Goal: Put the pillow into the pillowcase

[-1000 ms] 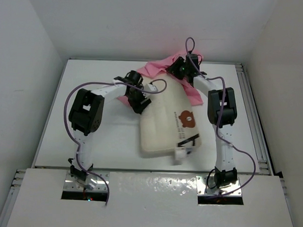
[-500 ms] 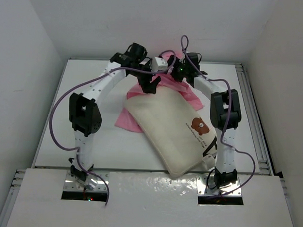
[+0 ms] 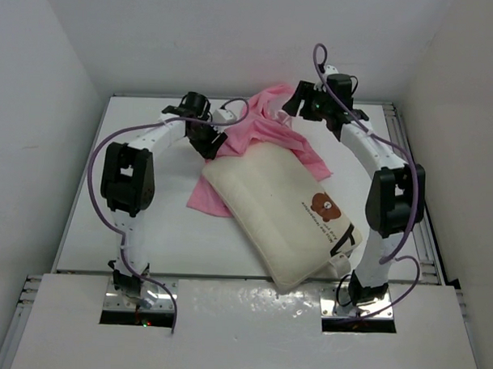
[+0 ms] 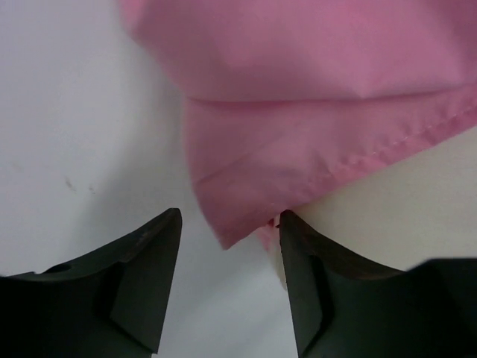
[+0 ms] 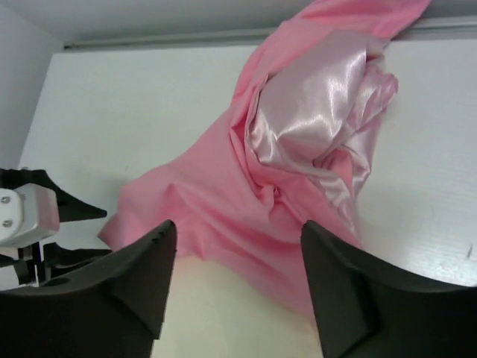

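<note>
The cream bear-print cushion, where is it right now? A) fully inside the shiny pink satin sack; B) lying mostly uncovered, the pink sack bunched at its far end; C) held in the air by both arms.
B: the cream bear-print cushion lies mostly bare, the shiny pink satin sack gathered at its far end, and the left fingers and right fingers are open, holding nothing.

— Is anything here showing words you can read?
— The pillow (image 3: pixel 274 193) is carrying a line of black lettering (image 3: pixel 312 223) beside its bear face (image 3: pixel 325 205), but it is coming out too small to read
</note>
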Robot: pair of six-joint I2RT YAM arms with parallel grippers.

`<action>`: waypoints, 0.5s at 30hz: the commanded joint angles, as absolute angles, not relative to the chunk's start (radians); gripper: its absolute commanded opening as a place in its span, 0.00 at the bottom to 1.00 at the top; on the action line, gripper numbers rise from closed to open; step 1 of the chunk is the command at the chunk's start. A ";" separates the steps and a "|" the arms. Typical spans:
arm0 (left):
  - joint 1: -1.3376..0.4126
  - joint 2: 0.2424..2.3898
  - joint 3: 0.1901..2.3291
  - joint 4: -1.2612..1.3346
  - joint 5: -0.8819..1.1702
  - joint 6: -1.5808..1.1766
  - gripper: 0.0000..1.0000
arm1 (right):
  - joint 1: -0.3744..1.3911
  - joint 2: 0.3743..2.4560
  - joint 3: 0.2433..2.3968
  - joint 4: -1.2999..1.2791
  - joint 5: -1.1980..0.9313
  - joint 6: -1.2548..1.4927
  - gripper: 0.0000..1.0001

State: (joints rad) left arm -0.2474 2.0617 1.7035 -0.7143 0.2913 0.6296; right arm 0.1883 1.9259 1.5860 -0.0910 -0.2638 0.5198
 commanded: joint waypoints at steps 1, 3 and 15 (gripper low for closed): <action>-0.238 2.011 1.672 -0.634 0.317 0.638 0.55 | 0.219 1.833 1.534 -0.147 -0.235 0.388 0.70; -0.221 2.008 1.660 -0.630 0.339 0.634 0.58 | 0.241 1.790 1.476 -0.164 -0.236 0.320 0.76; -0.238 2.011 1.545 -0.434 0.268 0.520 0.50 | 0.501 1.528 1.165 -0.290 -0.094 -0.024 0.95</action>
